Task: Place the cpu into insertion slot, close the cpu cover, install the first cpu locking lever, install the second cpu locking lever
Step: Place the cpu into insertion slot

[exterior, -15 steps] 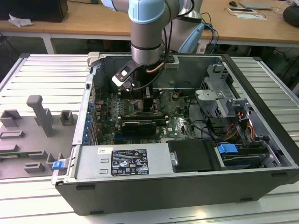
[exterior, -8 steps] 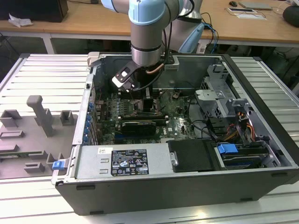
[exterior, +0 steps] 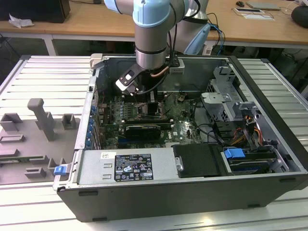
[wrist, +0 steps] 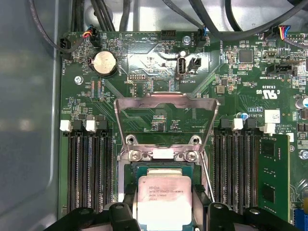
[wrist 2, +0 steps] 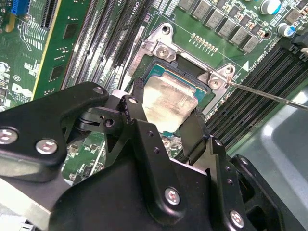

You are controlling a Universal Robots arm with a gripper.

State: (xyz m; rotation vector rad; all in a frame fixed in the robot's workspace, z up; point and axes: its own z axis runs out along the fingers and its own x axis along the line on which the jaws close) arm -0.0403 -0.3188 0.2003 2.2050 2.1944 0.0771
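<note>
The black gripper (wrist: 163, 192) is down inside the big open dark grey computer case (exterior: 192, 197). It sits right over the green circuit board (wrist: 144, 62).

The small, thin, square cpu with a pale silver top (wrist: 163, 207) is between the two black fingers (wrist 2: 137, 103). In both wrist views, one finger stands on each side of it. The gripper is open and has let go of the cpu.

The cpu is right at the insertion slot (wrist: 159, 168), the square dark socket with a silver metal rim. I cannot tell if it is all the way down in the slot or just above it.

So I cannot tell if the first job, putting the cpu in, is done.

The cpu cover (wrist: 166, 100), a thin silver metal frame with a window in the middle, is flipped open. It stands away from the slot, so it is not closed yet.

A thin silver wire locking lever (wrist 2: 269, 95) sticks out loose beside the slot. It is not hooked down. Both lever jobs are left to do.
</note>
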